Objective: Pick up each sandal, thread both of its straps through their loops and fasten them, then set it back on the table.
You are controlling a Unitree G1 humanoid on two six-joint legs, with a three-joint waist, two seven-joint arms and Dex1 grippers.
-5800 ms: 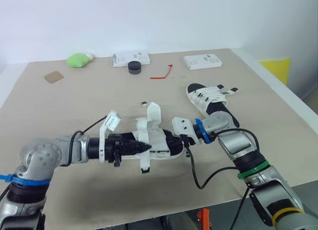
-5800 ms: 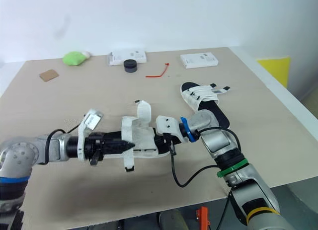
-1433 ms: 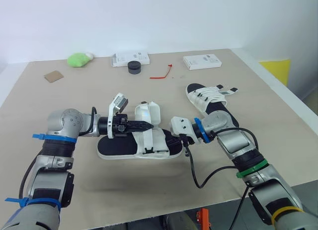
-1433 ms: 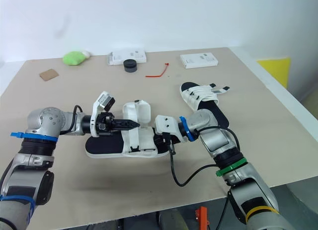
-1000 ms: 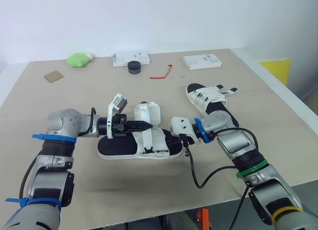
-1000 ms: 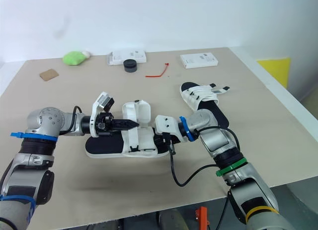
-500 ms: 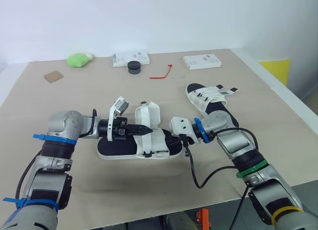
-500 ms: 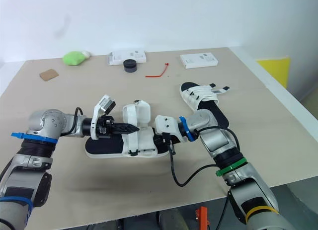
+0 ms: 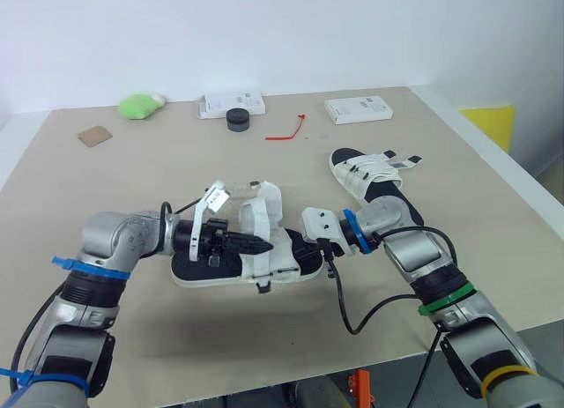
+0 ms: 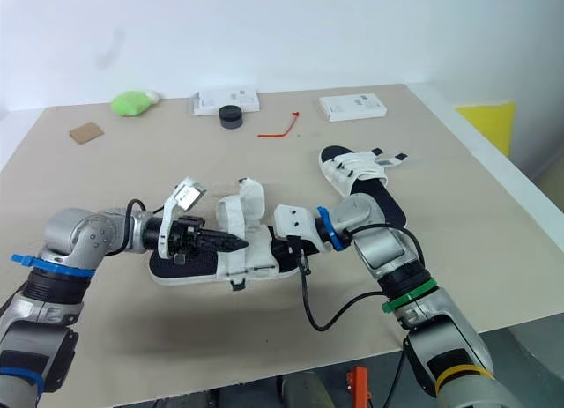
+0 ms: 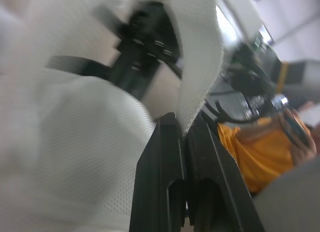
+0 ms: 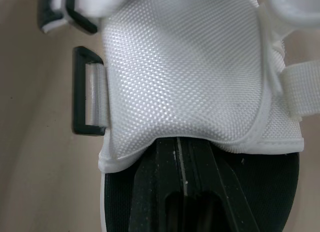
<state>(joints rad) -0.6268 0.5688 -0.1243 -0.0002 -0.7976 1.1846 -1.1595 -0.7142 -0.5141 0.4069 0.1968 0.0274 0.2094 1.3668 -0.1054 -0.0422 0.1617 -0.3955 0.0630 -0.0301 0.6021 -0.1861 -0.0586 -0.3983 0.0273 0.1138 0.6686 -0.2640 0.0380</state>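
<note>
Sandals: two black-soled sandals with white mesh straps. The near sandal (image 9: 284, 256) lies flat at mid-table between the two arms. The far sandal (image 9: 370, 174) lies apart, behind the right arm.
Small things: six along the table's far side. There are two flat white boxes (image 9: 231, 103) (image 9: 359, 108), one black round puck (image 9: 238, 119), one thin red tie (image 9: 286, 130), one green lump (image 9: 139, 106) and one brown square card (image 9: 95, 136).
Grippers: two, both at the near sandal.
Left gripper (image 11: 184, 123): fingers pinched together on the near sandal's white strap (image 11: 197, 66), which rises from between the tips and arches back over them.
Right gripper (image 12: 180, 152): fingers pressed together with only a hairline between them, lying on the black footbed. The tips are hidden under the white mesh panel (image 12: 190, 66), so it cannot be told whether they pinch it.
Surface: a beige table (image 9: 132, 179) with a pale rim.
Room: a plain white wall (image 9: 264, 29) behind, and a yellow patch (image 9: 492, 122) beyond the table's right edge.
Change: half a second ago the left gripper sat higher over the sandal's middle with the strap standing broad and upright. Now the gripper is lower and nearer the robot, and the strap is bent down over the sandal. The right gripper, the far sandal and the small things have not shifted.
</note>
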